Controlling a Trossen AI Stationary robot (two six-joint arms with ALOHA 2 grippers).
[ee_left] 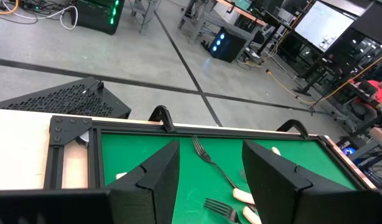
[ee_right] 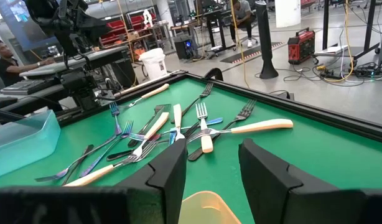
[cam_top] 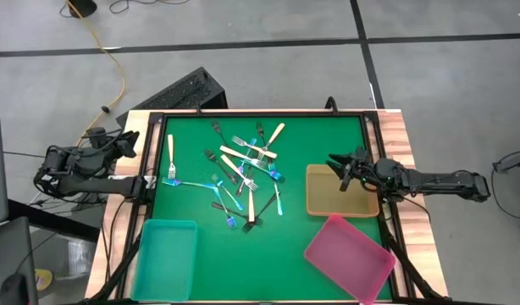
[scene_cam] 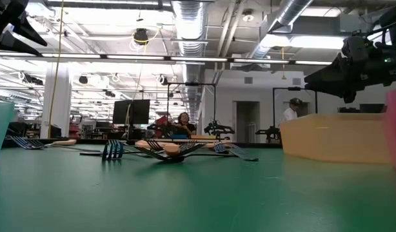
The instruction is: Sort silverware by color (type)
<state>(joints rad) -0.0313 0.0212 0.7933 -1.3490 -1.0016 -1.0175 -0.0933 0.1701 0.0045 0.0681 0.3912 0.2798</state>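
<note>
The silverware (cam_top: 243, 174) lies in a loose crossed pile in the middle of the green mat: cream-handled forks (ee_right: 253, 126), dark forks (cam_top: 219, 133) and iridescent blue forks (cam_top: 190, 182). One cream-handled fork (cam_top: 169, 151) lies apart toward the left. My left gripper (ee_left: 209, 180) hovers open at the mat's left edge (cam_top: 129, 146), pointing toward the far side, nothing between its fingers. My right gripper (ee_right: 213, 174) stands open over the tan tray's left rim (cam_top: 338, 167), pointing at the pile, also holding nothing.
A tan tray (cam_top: 340, 193) sits at the right of the mat, a pink tray (cam_top: 349, 254) at the near right corner, and a teal tray (cam_top: 165, 254) at the near left. A black frame (cam_top: 260, 113) rims the mat. People show in the room beyond.
</note>
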